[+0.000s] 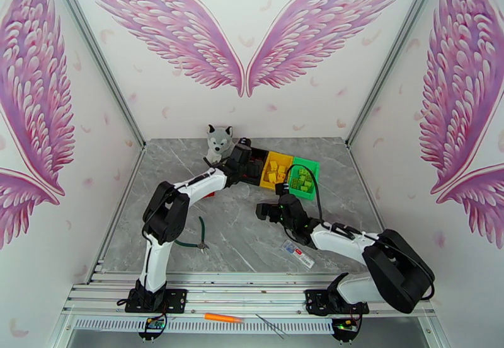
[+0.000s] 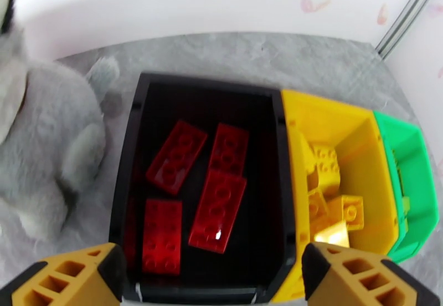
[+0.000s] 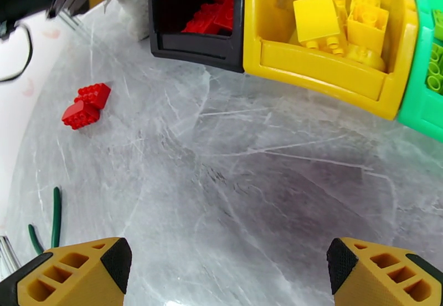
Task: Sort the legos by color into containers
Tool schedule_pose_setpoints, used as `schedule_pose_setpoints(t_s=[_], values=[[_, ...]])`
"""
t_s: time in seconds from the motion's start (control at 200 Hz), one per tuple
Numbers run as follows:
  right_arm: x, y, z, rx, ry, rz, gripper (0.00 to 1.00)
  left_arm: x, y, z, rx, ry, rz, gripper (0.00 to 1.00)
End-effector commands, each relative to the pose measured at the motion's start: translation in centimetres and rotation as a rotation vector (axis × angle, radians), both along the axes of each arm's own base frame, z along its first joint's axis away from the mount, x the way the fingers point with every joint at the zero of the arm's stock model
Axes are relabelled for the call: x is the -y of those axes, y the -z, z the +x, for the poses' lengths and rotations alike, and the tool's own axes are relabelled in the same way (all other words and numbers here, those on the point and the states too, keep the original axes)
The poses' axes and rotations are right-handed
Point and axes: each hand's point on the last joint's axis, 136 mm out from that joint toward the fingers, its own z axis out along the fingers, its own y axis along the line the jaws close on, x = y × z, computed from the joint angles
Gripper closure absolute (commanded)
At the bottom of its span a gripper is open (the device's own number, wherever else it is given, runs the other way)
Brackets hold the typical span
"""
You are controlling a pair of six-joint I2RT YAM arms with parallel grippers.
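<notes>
**Item: brick sort, late stage**

- Black bin: four red bricks inside, one studs up and the others underside up, one resting partly on another.
- Yellow bin: touching the black bin's side. It holds a heap of yellow bricks.
- Green bin: last in the row, against the yellow bin, with green bricks inside.
- Loose red bricks: a small tilted clump on the table, apparently two pieces touching. It sits well apart from the black bin, on the side away from the yellow bin.
- Left fingers: parted over the near wall of the black bin, nothing between them.
- Right fingers: spread wide over bare table in front of the bins, holding nothing.
- Other: plush toy just beside the black bin, and pliers near the left arm.

**Step, as judged:** red drop-off at the black bin, with the left fingers empty above it. The sort looks nearly done, and the loose red clump is outstanding.

**Next move, as judged:** bring one arm to the clump and lower open fingers to either side of it. Square the fingers to its tilt and close on flat faces rather than studs. The clump may split in two, which would call for a second trip.
</notes>
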Motion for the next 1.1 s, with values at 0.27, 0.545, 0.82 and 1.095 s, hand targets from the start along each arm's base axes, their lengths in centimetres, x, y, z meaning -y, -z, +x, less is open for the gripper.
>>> schedule_pose_setpoints(t_s=[0.27, 0.545, 0.82, 1.095], values=[[-1.3, -0.9, -1.6, 0.024, -0.056, -0.049, 0.01, -11.4, -0.4, -6.6, 0.040, -0.277, 0.130, 0.01], [-4.6, 0.1, -2.2, 0.007, -0.137, -0.079, 0.01, -17.5, 4.1, -10.0, -0.059, -0.406, 0.134, 0.01], [-6.7, 0.7, -2.3, -0.003, -0.183, -0.090, 0.01, -18.1, 8.1, -9.7, -0.159, -0.409, 0.048, 0.01], [-7.2, 0.9, -1.8, -0.003, -0.189, -0.100, 0.01, -18.8, 10.5, -8.3, -0.209, -0.426, 0.042, 0.01]])
